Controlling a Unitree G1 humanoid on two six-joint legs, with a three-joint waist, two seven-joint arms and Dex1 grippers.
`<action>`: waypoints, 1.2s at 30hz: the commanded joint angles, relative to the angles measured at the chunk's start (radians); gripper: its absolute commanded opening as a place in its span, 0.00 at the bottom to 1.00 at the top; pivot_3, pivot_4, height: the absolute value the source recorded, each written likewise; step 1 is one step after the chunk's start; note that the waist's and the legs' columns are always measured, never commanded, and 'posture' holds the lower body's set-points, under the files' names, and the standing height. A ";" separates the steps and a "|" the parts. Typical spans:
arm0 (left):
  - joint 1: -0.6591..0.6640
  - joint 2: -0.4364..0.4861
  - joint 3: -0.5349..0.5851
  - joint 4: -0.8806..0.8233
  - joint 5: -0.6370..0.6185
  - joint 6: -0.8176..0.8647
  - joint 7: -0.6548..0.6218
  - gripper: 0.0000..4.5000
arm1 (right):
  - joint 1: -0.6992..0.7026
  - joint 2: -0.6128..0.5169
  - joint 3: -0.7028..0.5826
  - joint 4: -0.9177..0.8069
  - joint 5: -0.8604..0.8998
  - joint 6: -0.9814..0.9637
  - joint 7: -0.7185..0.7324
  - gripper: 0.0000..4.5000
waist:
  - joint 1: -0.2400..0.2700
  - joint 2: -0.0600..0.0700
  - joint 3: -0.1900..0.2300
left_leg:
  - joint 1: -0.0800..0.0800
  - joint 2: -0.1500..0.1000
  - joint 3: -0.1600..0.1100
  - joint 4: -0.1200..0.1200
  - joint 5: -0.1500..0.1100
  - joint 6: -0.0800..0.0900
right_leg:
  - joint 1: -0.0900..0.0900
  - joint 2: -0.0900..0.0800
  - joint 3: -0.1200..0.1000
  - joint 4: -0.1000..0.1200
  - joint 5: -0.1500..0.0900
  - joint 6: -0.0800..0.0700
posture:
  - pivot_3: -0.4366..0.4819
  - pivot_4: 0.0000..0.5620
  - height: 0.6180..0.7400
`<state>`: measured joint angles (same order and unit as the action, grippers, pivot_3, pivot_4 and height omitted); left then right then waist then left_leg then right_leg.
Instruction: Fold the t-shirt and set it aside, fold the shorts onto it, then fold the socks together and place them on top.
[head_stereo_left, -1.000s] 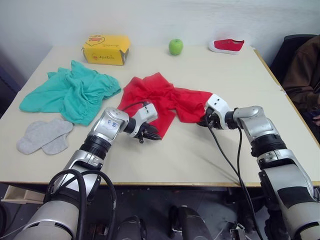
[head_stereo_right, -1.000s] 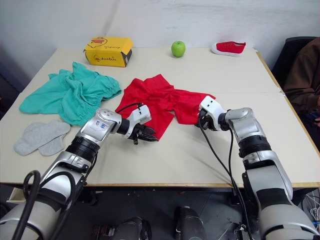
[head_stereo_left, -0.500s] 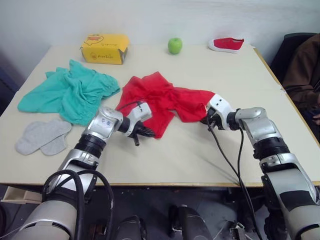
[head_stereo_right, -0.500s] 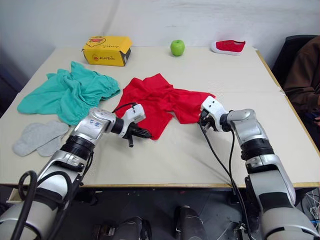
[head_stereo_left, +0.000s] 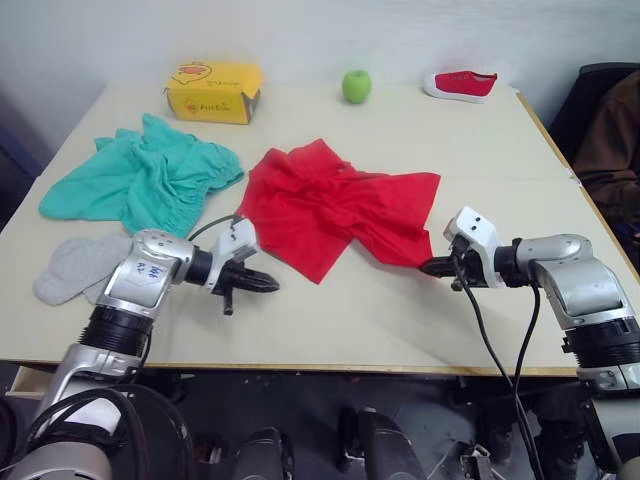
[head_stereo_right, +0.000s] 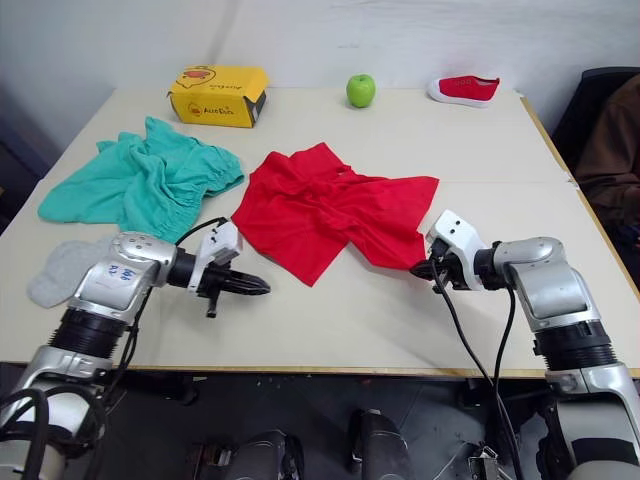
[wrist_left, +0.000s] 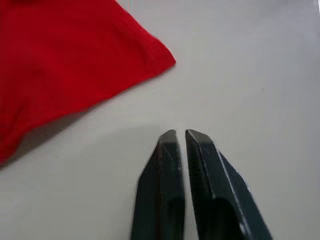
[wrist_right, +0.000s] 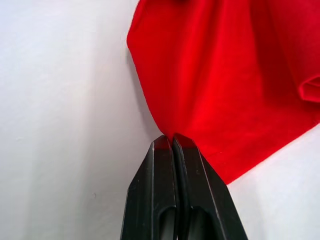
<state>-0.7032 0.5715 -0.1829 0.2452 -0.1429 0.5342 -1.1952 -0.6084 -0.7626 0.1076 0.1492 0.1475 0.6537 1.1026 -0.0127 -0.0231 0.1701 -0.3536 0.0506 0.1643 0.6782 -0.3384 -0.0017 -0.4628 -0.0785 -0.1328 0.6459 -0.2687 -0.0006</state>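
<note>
The shirt (head_stereo_left: 335, 205) is lying crumpled in the middle of the table (head_stereo_left: 470, 150), soft and red with many wrinkles, so it is needing to be spread flat before any folding. The right gripper (wrist_right: 172, 141) is pinching the shirt's near edge with its fingers pressed together on the cloth, probably to tug it straight. The left gripper (wrist_left: 176, 135) is hovering over the bare table just beside the shirt's pointed corner, its fingers nearly touching and holding nothing. The shorts (head_stereo_left: 140, 185) are sitting bunched up and teal to the left, with puffy gathered edges. The socks (head_stereo_left: 75, 268) are lying flat and grey near them. My guess is the folding is only starting.
</note>
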 joint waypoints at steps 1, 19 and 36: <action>-0.049 -0.060 0.004 -0.006 -0.004 0.006 0.079 0.34 | -0.005 0.008 -0.018 -0.005 0.010 -0.008 -0.029 0.00 | 0.006 0.000 0.000 | 0.000 0.000 0.000 0.000 0.000 0.000 | 0.000 0.000 0.000 0.000 0.000 0.000 | 0.48 0.27 1.00; -0.058 -0.158 -0.195 0.033 0.189 0.069 0.324 0.76 | -0.021 0.046 0.007 0.011 0.005 -0.018 -0.073 0.00 | 0.010 0.000 0.000 | 0.001 0.000 0.001 0.001 0.000 0.000 | 0.001 0.000 0.000 0.000 0.000 0.000 | 0.48 0.27 1.00; -0.112 -0.127 -0.098 0.147 0.095 0.168 0.262 0.01 | -0.005 0.037 0.000 0.025 0.003 -0.037 -0.071 0.00 | -0.006 0.000 0.000 | 0.002 0.001 0.001 0.001 0.000 0.000 | 0.001 0.001 0.000 0.001 0.000 0.000 | 0.48 0.27 1.00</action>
<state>-0.8329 0.4193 -0.2756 0.3675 -0.0534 0.6691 -0.9197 -0.6109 -0.7119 0.1162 0.1762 0.1472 0.6307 1.0285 -0.0189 -0.0235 0.1703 -0.3517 0.0514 0.1658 0.6790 -0.3384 -0.0022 -0.4618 -0.0777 -0.1332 0.6472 -0.2687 -0.0007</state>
